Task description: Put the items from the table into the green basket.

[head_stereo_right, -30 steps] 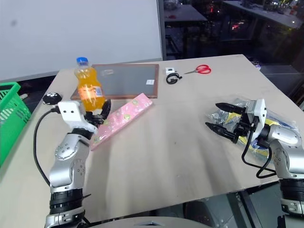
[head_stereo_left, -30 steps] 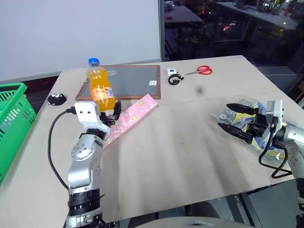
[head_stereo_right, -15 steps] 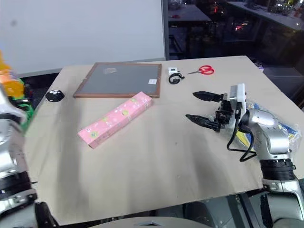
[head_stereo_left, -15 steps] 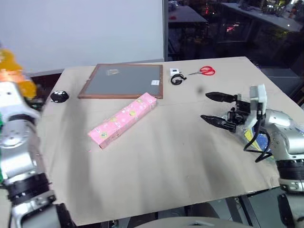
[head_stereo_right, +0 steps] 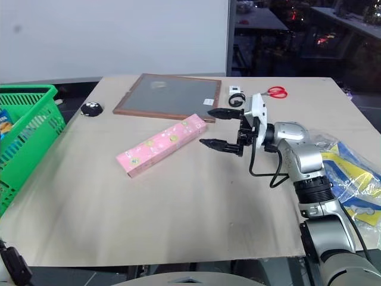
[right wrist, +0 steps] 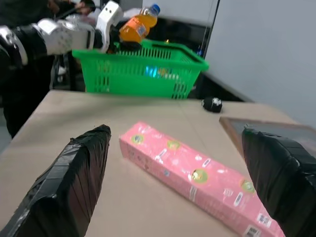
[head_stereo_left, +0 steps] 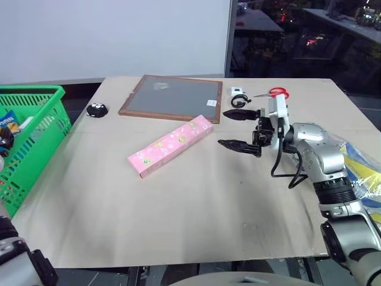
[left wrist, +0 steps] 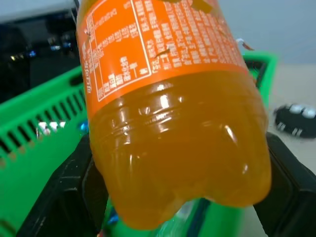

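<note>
Pale beige wooden table [head_stereo_left: 196, 208], broad and matte. On it: long pink patterned carton [head_stereo_left: 170, 146] lying diagonally near the middle; framed grey board [head_stereo_left: 172, 98] behind it; small black puck [head_stereo_left: 96, 109] at far left; red scissors [head_stereo_left: 275, 93] and small white-and-black gadget [head_stereo_left: 239, 99] at back; crinkly bag of blue-and-yellow packets [head_stereo_right: 351, 185] at right edge.

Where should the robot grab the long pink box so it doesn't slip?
Probably across the middle of the long pink patterned carton, pinching its two long flat sides. It lies flat and slanted on the pale wooden table, and the open right gripper is already near its far end.
</note>
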{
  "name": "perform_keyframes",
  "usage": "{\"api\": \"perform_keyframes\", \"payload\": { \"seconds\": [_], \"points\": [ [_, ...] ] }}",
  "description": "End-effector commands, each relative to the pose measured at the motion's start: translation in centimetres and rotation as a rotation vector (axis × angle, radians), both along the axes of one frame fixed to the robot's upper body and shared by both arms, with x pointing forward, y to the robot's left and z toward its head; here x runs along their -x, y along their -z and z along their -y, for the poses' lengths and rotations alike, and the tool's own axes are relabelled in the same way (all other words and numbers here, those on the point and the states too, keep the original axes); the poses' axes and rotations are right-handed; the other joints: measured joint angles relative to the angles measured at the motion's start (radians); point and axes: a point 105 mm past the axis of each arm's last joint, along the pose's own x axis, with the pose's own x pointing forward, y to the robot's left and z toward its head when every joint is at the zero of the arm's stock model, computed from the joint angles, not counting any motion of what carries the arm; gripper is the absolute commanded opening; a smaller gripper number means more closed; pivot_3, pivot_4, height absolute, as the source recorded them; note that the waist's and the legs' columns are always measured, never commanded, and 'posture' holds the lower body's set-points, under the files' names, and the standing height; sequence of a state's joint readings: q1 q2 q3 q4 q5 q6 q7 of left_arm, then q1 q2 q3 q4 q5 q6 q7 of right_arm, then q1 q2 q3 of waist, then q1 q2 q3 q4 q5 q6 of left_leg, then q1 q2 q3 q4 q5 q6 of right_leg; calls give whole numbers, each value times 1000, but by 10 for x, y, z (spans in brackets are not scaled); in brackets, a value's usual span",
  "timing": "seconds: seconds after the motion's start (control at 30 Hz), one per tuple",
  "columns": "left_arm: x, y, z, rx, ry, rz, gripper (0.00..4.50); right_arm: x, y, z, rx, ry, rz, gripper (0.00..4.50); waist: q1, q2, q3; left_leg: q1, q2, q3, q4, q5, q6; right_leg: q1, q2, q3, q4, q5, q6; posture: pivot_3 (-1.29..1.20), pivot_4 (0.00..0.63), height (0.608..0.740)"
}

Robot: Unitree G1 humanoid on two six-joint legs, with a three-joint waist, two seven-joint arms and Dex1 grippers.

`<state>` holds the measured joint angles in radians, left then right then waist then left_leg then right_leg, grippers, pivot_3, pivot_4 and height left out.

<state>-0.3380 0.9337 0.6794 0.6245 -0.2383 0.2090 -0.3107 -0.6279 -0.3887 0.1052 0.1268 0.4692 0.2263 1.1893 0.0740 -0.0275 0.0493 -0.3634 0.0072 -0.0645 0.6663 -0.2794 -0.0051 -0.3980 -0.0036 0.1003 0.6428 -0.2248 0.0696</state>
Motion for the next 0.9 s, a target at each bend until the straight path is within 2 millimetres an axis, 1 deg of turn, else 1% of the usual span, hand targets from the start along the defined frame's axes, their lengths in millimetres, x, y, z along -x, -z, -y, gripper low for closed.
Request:
{"api": "perform_keyframes", "payload": {
  "seconds": [0.03, 0.1, 0.13, 0.17, 0.33, 0.4, 0.43, 0.5, 0.53, 0.6, 0.63, 0.67, 0.7, 0.73, 0.8, 0.87, 0.9],
  "points": [
    [-4, -22, -1, -48, 45, 27, 3172, 0, -15, 0, -17, 6, 74, 4500, 2, 0, 0, 0, 0, 0, 0, 0, -1, 0, 0, 0, 0, 0, 0, 179, 0, 740],
    [-5, -20, -2, -33, 56, 32, 4165, 2, -18, 1, -30, -1, 87, 4500, -1, 1, 0, 0, 0, 0, 0, 1, -2, 0, 0, 0, 0, 0, 0, 168, 0, 740],
    [-4, -20, -5, -26, 48, 35, 4381, 3, -18, 1, -31, 1, 88, 4500, -3, 1, 0, 1, 0, 0, 0, 2, -2, 0, 0, 0, 0, 0, 0, 168, 0, 740],
    [-4, -20, -6, -22, 43, 40, 4468, 3, -18, 2, -29, 6, 87, 4500, -6, 1, 0, 1, 0, 0, 0, 2, -3, 0, 1, 0, 1, 0, 0, 168, 0, 740],
    [3, -25, -19, -6, -32, 73, 4468, 1, -17, 10, -24, 36, 88, 4500, -10, 1, 0, 1, 1, 0, 0, 2, -3, 0, 1, 0, 2, 0, -1, 143, 0, 740],
    [5, -31, -19, -8, -36, 108, 4468, 1, -16, 13, -23, 47, 85, 4500, -11, 1, 0, 1, 1, 0, 0, 2, -3, 0, 1, 0, 2, 0, -1, 134, 0, 740],
    [3, -40, -15, -4, -6, 150, 4468, 1, -15, 15, -22, 52, 84, 4500, -11, 1, 0, 1, 1, 0, 0, 2, -3, 0, 1, 0, 2, 0, -1, 135, 0, 740],
    [-7, -59, 3, -2, 115, 240, 4468, 1, -14, 18, -19, 61, 80, 4500, -9, 0, 0, 1, 1, 0, 0, 2, -3, 0, 1, 0, 2, 0, -1, 137, 0, 740],
    [-16, -67, 23, -2, 232, 266, 4468, 1, -13, 20, -17, 70, 77, 4500, -8, 0, 0, 0, 1, 0, 0, 2, -3, 0, 1, -1, 2, 0, -1, 140, 0, 740],
    [-30, -70, 72, -12, 502, 235, 4468, 0, -12, 24, -14, 86, 73, 4500, -4, -1, -1, 0, 1, -1, 0, 2, -3, 0, 1, -1, 2, 0, -2, 143, 0, 740],
    [-34, -63, 103, -20, 659, 175, 4468, -1, -11, 27, -12, 96, 71, 4500, -4, -1, -1, 0, 1, -1, 0, 2, -3, 0, 0, -2, 2, 0, -2, 143, 0, 740],
    [-34, -53, 128, -33, 781, 103, 4468, -1, -10, 29, -11, 103, 70, 4500, -9, 1, -1, 0, 1, -1, 0, 2, -3, 1, 0, -1, 1, 0, -2, 143, 0, 740],
    [-32, -43, 145, -48, 855, 39, 4468, -1, -10, 30, -11, 108, 69, 4500, -10, 3, -1, 0, 1, 2, 0, 2, -3, 1, -1, 0, 0, 0, -2, 143, 0, 740],
    [-31, -30, 159, -72, 907, -49, 4468, -1, -9, 31, -9, 112, 68, 4500, -13, 6, -1, 0, 0, 3, 0, 2, -3, 1, -2, 1, 0, 0, -2, 143, 0, 740],
    [-32, 0, 178, -133, 973, -239, 4468, 0, -6, 34, 3, 125, 62, 4500, -25, 9, 0, 1, 0, 4, 0, 2, -3, 1, -2, 2, 1, -1, -2, 143, 0, 740],
    [-33, 19, 196, -163, 1028, -358, 4468, 1, -1, 36, 26, 143, 65, 4500, -36, 10, 0, 2, 1, 3, 0, 2, -3, 1, 0, 2, 1, -1, -2, 99, 0, 740],
    [-33, 26, 205, -157, 1064, -389, 4468, 1, 0, 37, 34, 152, 65, 4500, -38, 10, 1, 2, 2, 3, 0, 2, -3, 0, 2, 2, 1, -1, -2, 88, 0, 740]
  ]
}}
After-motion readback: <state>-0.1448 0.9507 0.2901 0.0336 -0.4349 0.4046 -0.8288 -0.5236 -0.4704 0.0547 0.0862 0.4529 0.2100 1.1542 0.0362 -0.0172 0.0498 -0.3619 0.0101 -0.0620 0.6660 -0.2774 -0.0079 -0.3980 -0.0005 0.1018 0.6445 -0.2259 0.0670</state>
